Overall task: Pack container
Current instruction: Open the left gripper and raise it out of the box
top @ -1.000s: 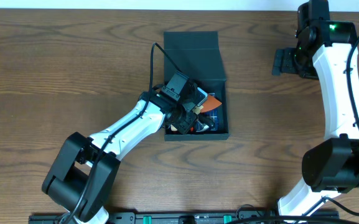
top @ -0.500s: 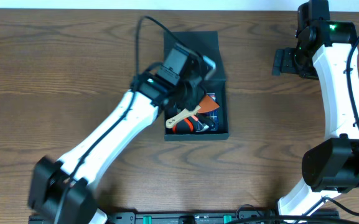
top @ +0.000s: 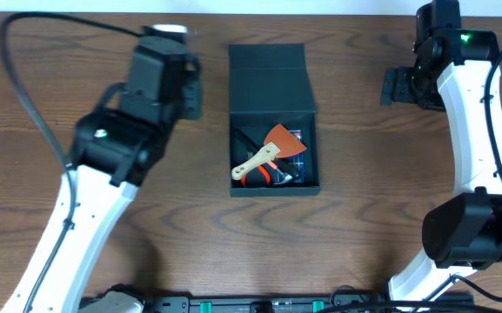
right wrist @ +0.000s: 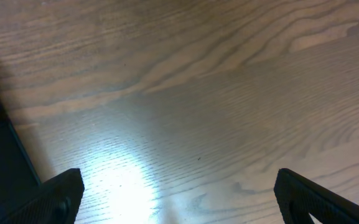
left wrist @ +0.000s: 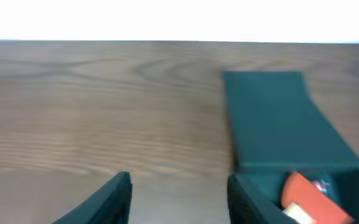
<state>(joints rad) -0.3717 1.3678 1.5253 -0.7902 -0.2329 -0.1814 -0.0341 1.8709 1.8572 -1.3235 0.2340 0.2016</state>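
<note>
The dark teal container stands at mid-table with its flap lid laid open toward the far side. Inside lie an orange scraper with a wooden handle and a red-and-black tool. My left gripper is open and empty, above the bare table just left of the container. In the left wrist view the gripper shows wood between its fingers, with the container and the scraper at the right. My right gripper is open and empty, to the right of the container, and it also shows in its own wrist view.
The wooden table runs to a pale far edge. A dark corner of the container shows at the left of the right wrist view. A black rail lies along the near edge.
My left arm has lifted out of the container and swung up and to the left, and is now empty. The scraper and tools lie uncovered in the box. The right arm has not moved.
</note>
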